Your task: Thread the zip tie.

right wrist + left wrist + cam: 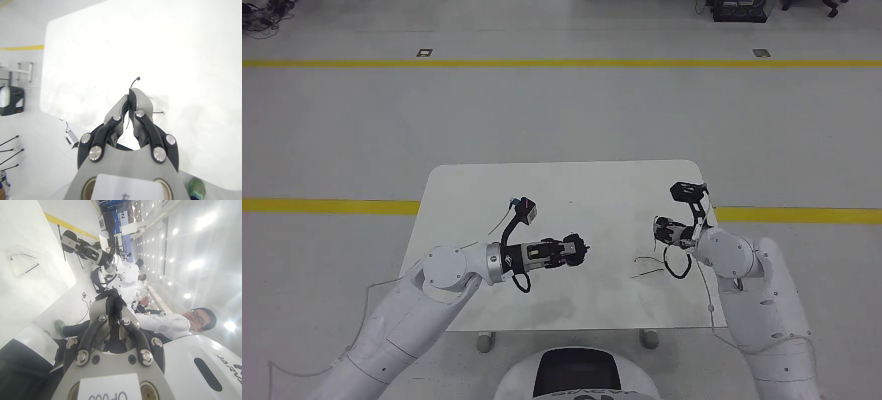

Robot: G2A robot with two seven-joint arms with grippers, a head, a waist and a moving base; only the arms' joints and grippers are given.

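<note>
While poised above the table, pinches zip tie between right gripper pads; presses left gripper fingers together. Holds two ties in clear tray there, with yellow line on floor beyond.

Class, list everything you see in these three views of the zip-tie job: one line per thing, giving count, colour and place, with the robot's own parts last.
table: one, white, under both arms.
held zip tie: one, black, clamped in the right gripper, head end sticking out past the fingertips.
loose zip ties: two, black, lying flat on the table near the right arm.
floor lines: two, yellow, one far beyond the table, one showing on both sides of it.
right gripper: one, grey with black pads, shut on the held zip tie, above the table.
left gripper: one, grey with black pads, shut, above the table, apart from the right gripper.
</note>
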